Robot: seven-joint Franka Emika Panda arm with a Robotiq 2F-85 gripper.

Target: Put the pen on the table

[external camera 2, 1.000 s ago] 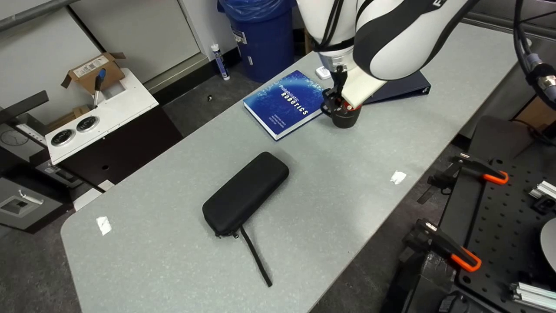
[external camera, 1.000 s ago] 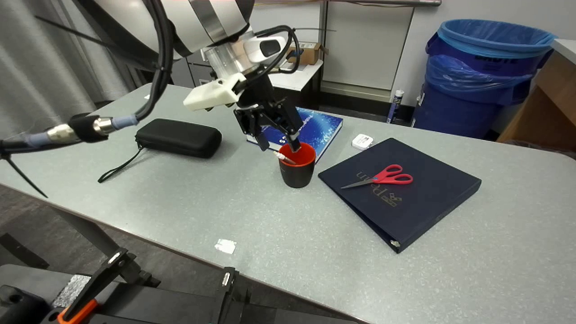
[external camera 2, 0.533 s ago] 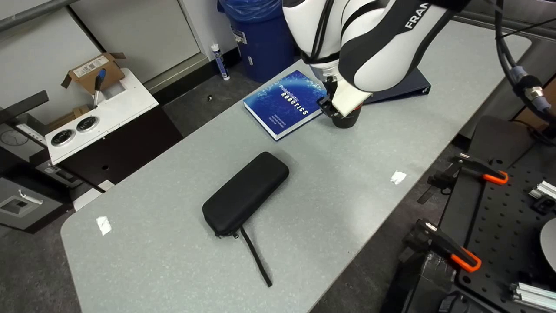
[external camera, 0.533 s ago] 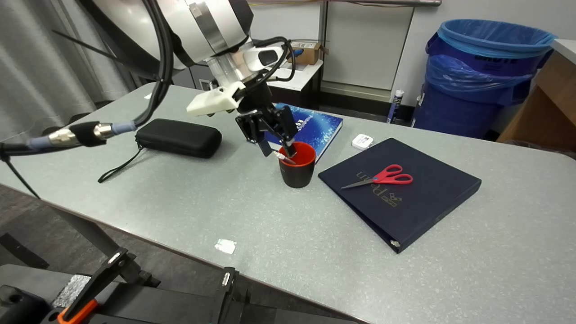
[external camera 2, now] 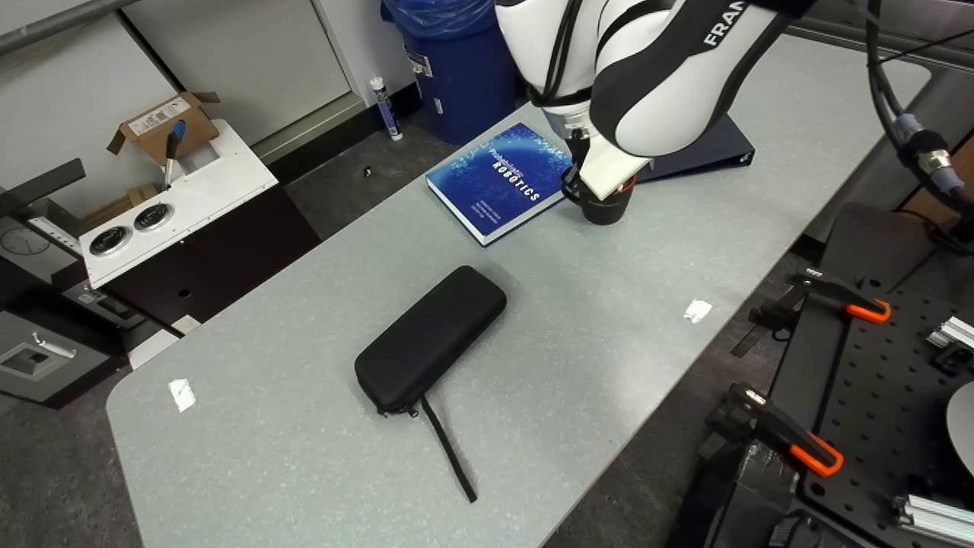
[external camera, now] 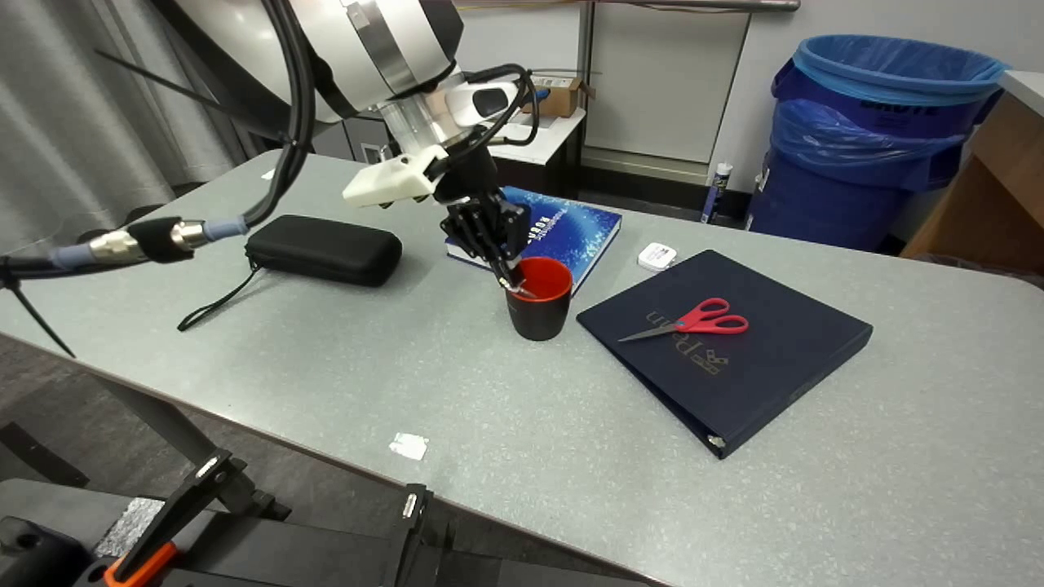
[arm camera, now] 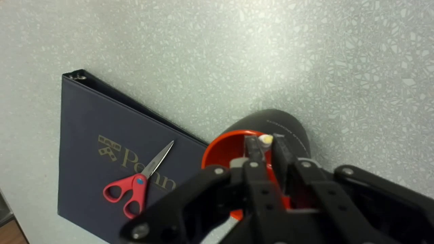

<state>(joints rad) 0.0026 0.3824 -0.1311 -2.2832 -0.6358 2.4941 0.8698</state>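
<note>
Exterior view, left to right: the gripper [external camera: 512, 280] was clamped on the pen [external camera: 527, 293], whose lower part leaned inside the black-and-red cup [external camera: 538, 319]; the grasp looked done, while lifting clear and laying on the table [external camera: 342, 391] remained. Then came the book [external camera: 575, 232], "Probabilistic Robotics", the folder [external camera: 775, 346] stamped "Penn" and the bin [external camera: 840, 200] marked "BRUTE".

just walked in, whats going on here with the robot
A robot arm has its pincer closed on the upper end of a pen. The pen's lower part sits inside a red-lined black cup. The cup stands upright on the grey table; the pen has not been laid there yet.
</note>
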